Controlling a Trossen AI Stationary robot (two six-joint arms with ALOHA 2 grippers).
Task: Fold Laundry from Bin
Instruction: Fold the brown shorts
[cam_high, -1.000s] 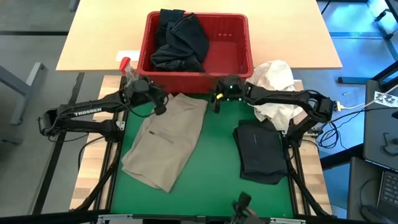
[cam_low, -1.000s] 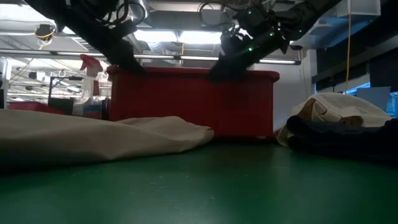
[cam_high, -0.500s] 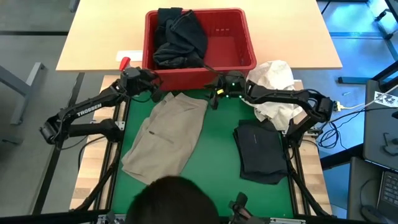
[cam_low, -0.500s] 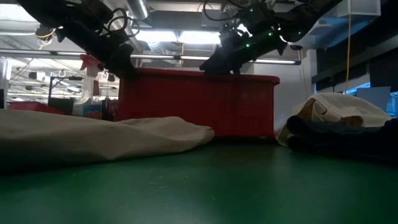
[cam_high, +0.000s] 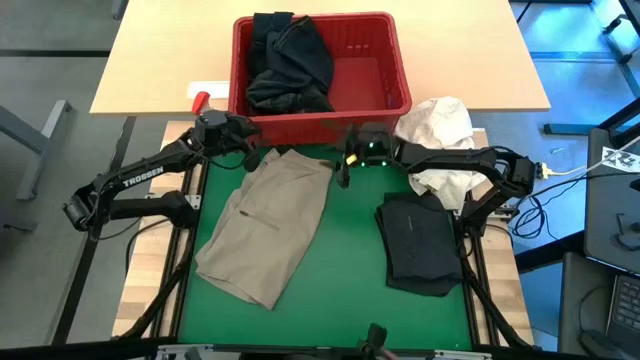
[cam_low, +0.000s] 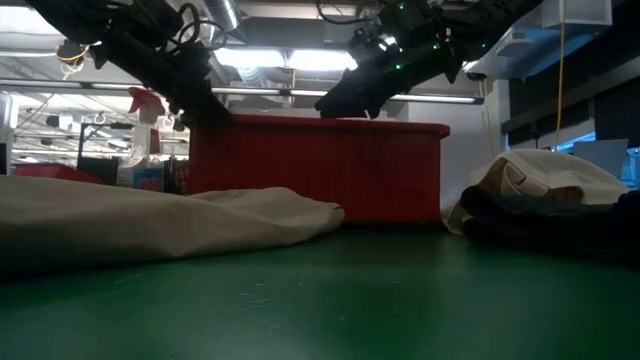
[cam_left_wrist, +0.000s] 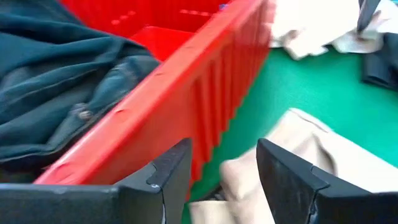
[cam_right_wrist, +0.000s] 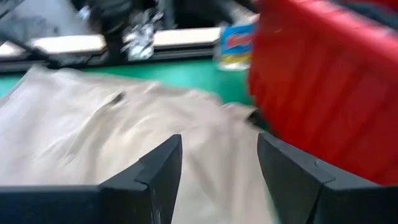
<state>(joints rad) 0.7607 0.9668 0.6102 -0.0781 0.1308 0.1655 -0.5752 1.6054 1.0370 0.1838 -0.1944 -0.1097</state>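
Pushed back from the green mat edge since a second ago: red rectangular plastic basket with ribbed sides (cam_high: 320, 60), dark garments (cam_high: 288, 62) heaped in its left half. Left gripper (cam_high: 252, 157) at the basket's near-left corner, jaws parted, holding nothing; red wall just beyond its fingers (cam_left_wrist: 283, 180). Right gripper (cam_high: 345, 172) near the basket's front wall, jaws parted and empty, over the khaki-beige garment (cam_high: 268, 215) spread on the mat. Folded dark garment (cam_high: 420, 243) at the right.

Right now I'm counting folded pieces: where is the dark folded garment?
In the high view, the dark folded garment lies on the green mat's right side, just below the white cloth bundle.
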